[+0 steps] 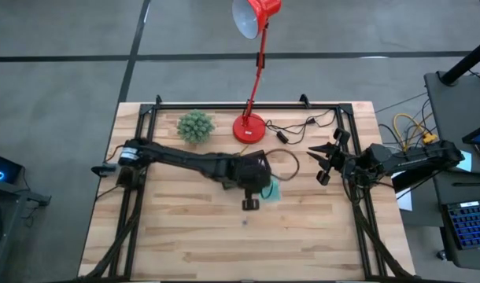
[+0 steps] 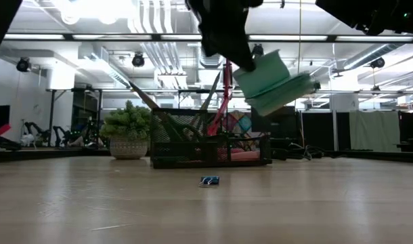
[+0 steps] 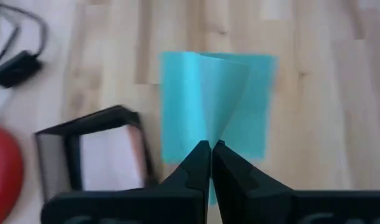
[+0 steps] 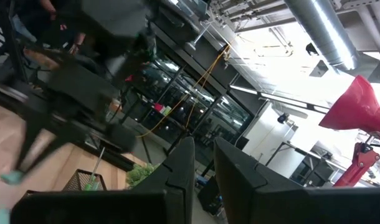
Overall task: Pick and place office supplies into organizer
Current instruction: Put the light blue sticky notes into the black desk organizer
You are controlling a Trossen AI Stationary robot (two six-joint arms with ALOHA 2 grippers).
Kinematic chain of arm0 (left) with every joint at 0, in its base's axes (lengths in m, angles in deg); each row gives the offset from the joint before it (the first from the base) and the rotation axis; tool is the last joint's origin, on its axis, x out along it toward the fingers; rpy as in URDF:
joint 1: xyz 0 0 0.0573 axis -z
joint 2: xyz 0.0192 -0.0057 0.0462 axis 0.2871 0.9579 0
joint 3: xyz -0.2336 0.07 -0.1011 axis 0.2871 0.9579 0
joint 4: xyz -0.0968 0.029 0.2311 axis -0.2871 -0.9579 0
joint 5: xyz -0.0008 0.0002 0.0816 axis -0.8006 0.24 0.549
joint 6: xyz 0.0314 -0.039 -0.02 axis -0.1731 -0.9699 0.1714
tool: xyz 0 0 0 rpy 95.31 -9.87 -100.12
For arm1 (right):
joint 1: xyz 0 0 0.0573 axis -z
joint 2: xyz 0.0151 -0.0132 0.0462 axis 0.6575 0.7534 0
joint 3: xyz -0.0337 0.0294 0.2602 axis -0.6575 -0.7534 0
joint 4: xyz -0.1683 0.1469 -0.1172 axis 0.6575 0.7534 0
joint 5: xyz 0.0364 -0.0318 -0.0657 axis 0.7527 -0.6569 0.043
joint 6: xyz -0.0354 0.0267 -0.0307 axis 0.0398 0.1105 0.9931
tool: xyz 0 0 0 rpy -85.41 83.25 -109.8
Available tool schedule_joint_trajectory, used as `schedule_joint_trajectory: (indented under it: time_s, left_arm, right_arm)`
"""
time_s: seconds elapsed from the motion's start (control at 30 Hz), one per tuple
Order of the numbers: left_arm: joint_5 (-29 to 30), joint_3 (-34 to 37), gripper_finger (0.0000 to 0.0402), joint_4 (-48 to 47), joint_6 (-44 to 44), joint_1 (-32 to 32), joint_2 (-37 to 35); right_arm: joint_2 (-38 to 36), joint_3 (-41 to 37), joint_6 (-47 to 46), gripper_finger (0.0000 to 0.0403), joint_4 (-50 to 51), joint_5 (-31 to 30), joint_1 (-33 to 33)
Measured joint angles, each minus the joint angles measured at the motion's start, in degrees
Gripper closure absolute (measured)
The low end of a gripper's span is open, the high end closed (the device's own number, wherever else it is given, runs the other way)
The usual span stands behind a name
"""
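My left gripper (image 3: 210,151) is shut on a blue-green sticky-note pad (image 3: 215,102) and hangs above the table's middle (image 1: 262,185). In the low view the pad (image 2: 271,81) is high in the air, in front of the black organizer (image 2: 210,150). The organizer stands on the table, and one corner (image 3: 59,155) with a pale pad inside shows in the left wrist view. My arm covers most of it in the high view. A small dark item (image 1: 250,204) lies on the table, nearer than the gripper. My right gripper (image 1: 320,163) waits open at the table's right side. My left gripper pinches the sticky-note pad at one edge (image 3: 210,138) between its two fingers, coming from above. The sheets fan apart beside the fingertips. The pad is lifted clear of the table and hangs tilted below the fingers (image 2: 242,59).
A red desk lamp's base (image 1: 249,127) and a small green spiky plant (image 1: 196,126) stand near the far edge. The lamp's black cable (image 1: 291,161) lies toward the far edge. Bare wood lies toward the near edge.
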Motion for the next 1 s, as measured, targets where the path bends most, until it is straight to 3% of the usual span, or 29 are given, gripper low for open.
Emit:
schedule_joint_trajectory:
  time_s: [0.23, 1.0]
  left_arm:
    - [5.84, 0.04, 0.0401, 0.18, 1.4, -3.64, 0.0]
    - [11.01, 1.45, 0.0401, -5.17, -1.32, -6.76, -0.02]
  right_arm:
    - [0.0, 0.0, 0.0, 0.0351, 0.0, 0.0, 0.0]
    - [0.0, 0.0, 0.0, 0.0351, 0.0, 0.0, -0.01]
